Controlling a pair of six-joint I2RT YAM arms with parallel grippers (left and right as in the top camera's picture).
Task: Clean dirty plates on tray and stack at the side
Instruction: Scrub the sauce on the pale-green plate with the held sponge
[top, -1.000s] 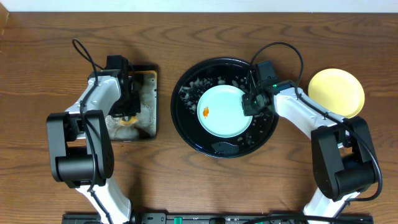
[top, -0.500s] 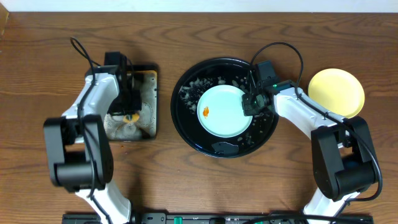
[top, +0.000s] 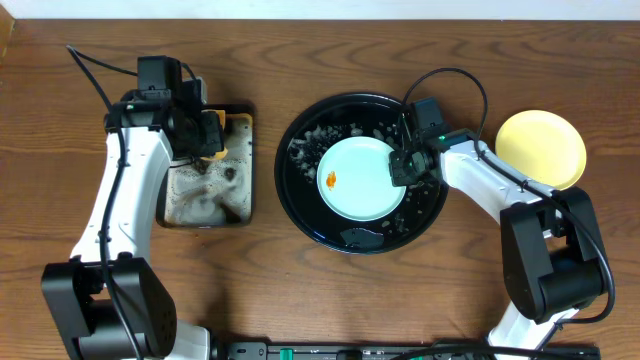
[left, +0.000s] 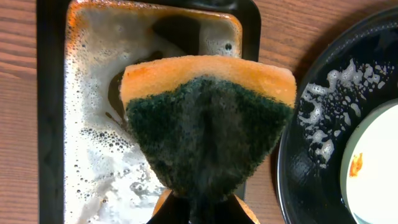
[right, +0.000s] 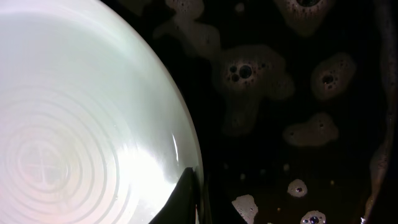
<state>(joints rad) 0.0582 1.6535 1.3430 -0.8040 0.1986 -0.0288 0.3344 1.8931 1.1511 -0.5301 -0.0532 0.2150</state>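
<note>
While your left jaws are clamped on the sponge (left: 208, 124), they hold it up above the far right corner of the rectangular black tray (top: 200, 195) and the foamy water (left: 93, 155) that lies in it. The sponge shows its dark green scouring face to the wrist camera. Its orange layer runs along the top edge, and its body is squeezed narrow where the jaws grip it.

Just to the right sits the round black tray (top: 300, 205), glossy and dotted with blobs of foam (right: 249, 74). One pale blue-green plate (top: 365, 185) lies flat about in the middle of it, with a small orange smear (top: 330, 179) on the plate's left part. Your right jaws are pinched on that plate's right rim. The wrist camera shows the plate's edge running into the dark fingertip (right: 189, 202) at the bottom of its view.

The pale yellow plate (top: 541, 148) rests on the wooden tabletop (top: 320, 300) to the right of the round tray, apart from it and beside your right arm (top: 480, 180). You cannot tell from these views whether a further plate lies under the blue-green one.
</note>
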